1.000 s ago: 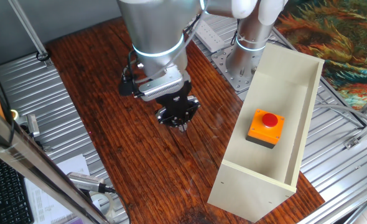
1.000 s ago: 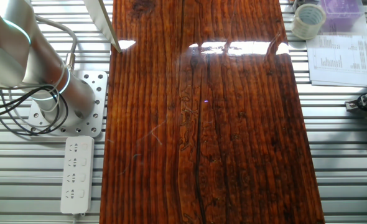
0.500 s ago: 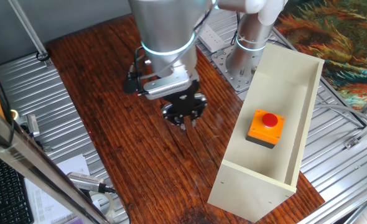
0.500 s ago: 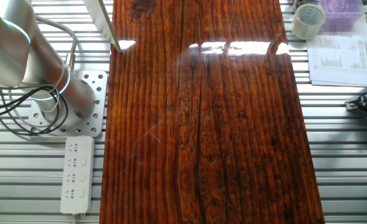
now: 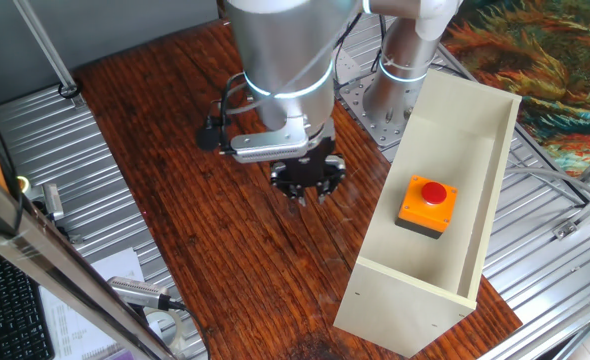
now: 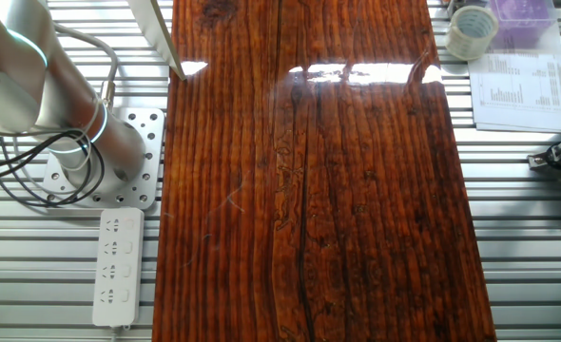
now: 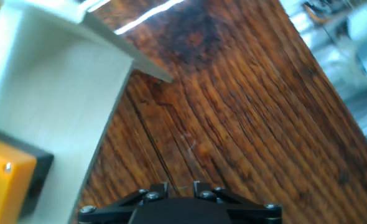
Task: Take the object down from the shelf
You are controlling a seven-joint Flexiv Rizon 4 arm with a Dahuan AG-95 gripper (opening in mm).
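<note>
Presumably the small square orange box with a red round button (image 5: 427, 205) is light and rigid, best pinched by its flat sides (not the button). It sits inside the long cream open-faced panel shelf (image 5: 475, 120). Beside that shelf, over the dark wooden table (image 5: 165, 140), hangs the hand (image 5: 309, 190); I cannot tell its finger spacing.

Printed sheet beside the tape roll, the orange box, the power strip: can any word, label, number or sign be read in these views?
None can be quoted.
Printed sheet: rows of print, too small to read.
Orange box in the shelf: no label visible.
Power strip: no marking legible.
Tape roll: no lettering visible.
</note>
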